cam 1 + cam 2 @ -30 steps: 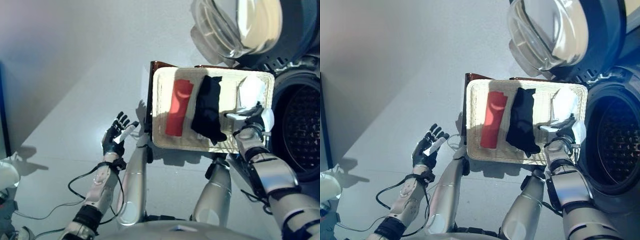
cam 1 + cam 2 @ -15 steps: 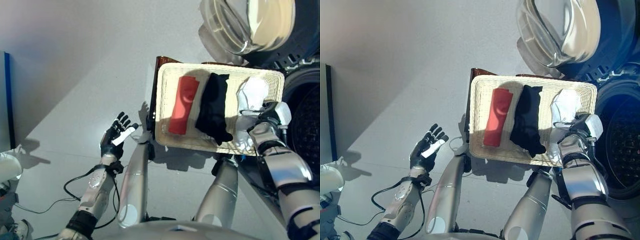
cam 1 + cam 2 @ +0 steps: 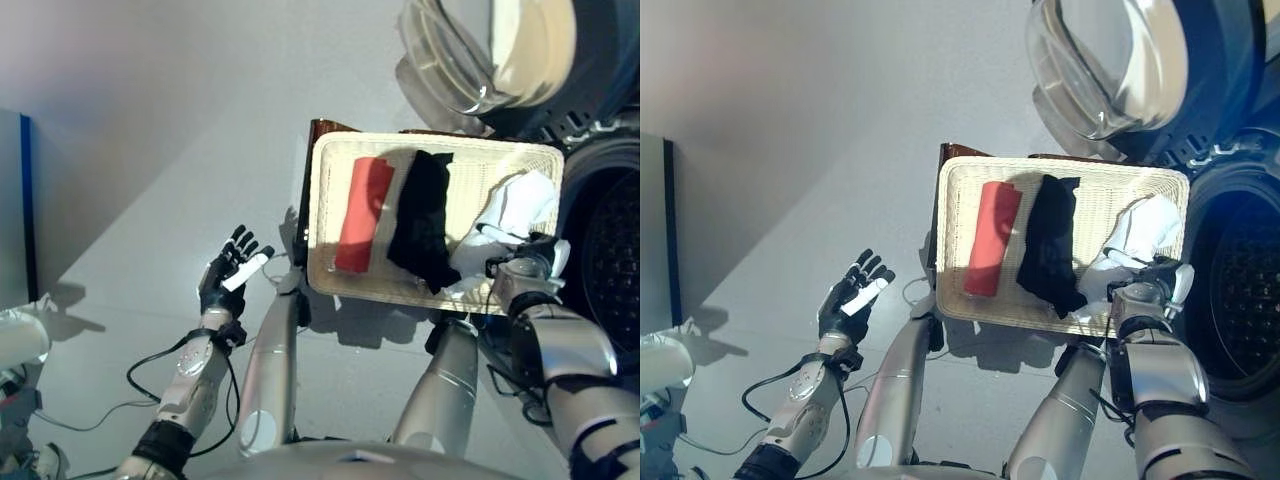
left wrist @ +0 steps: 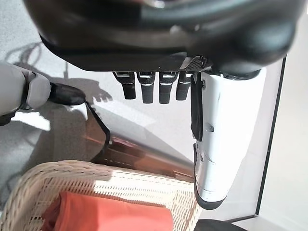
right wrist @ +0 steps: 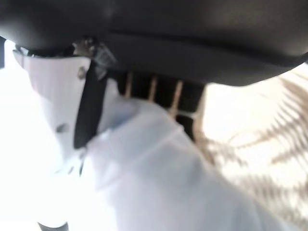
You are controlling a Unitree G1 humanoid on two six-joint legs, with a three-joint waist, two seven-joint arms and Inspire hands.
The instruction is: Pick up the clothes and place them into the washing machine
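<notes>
A pale wicker basket (image 3: 322, 250) stands in front of me and holds three cloths. A folded red cloth (image 3: 363, 215) lies at its left, and a black cloth (image 3: 420, 220) lies in the middle. At the basket's right end, a white cloth (image 3: 508, 212) is bunched. My right hand (image 3: 525, 270) is shut on it at the near right corner. The right wrist view shows the white cloth (image 5: 159, 178) pinched under the curled fingers and thumb (image 5: 57, 96). My left hand (image 3: 228, 280) hangs open over the floor, left of the basket.
The washing machine's dark drum (image 3: 610, 250) opens just right of the basket. Its round glass door (image 3: 480, 50) stands swung open above. A brown stand (image 3: 318, 130) shows under the basket's far left corner. A blue-edged panel (image 3: 25, 200) stands at far left.
My right hand has closed on the white cloth at the basket's near right corner. The left hand has barely moved. The view has shifted slightly.
</notes>
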